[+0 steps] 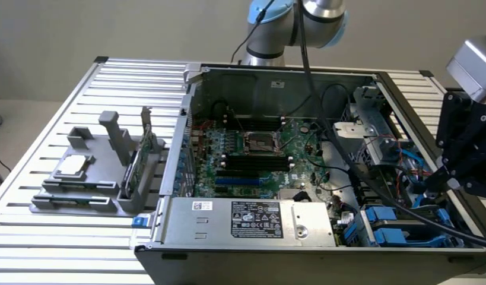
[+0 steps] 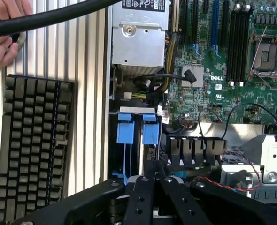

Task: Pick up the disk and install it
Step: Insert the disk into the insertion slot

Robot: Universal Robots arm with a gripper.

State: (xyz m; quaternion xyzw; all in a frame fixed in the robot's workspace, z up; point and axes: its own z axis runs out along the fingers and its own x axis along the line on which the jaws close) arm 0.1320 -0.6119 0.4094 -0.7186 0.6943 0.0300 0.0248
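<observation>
The disk stands on edge in the drive bay next to the power supply. Its blue carrier tab is just beside a second blue carrier. The gripper sits at the disk's near edge with jaws drawn close together; whether they clamp the carrier cannot be told. Judged step: seating. Keep the carrier square to the bay, press along the slot only, and avoid the red wire nearby.

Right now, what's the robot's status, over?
Gripper low over the drive bay; grip unclear. Two blue disk carriers upright in the bay. Black cable crosses a person's hand by the keyboard.
</observation>
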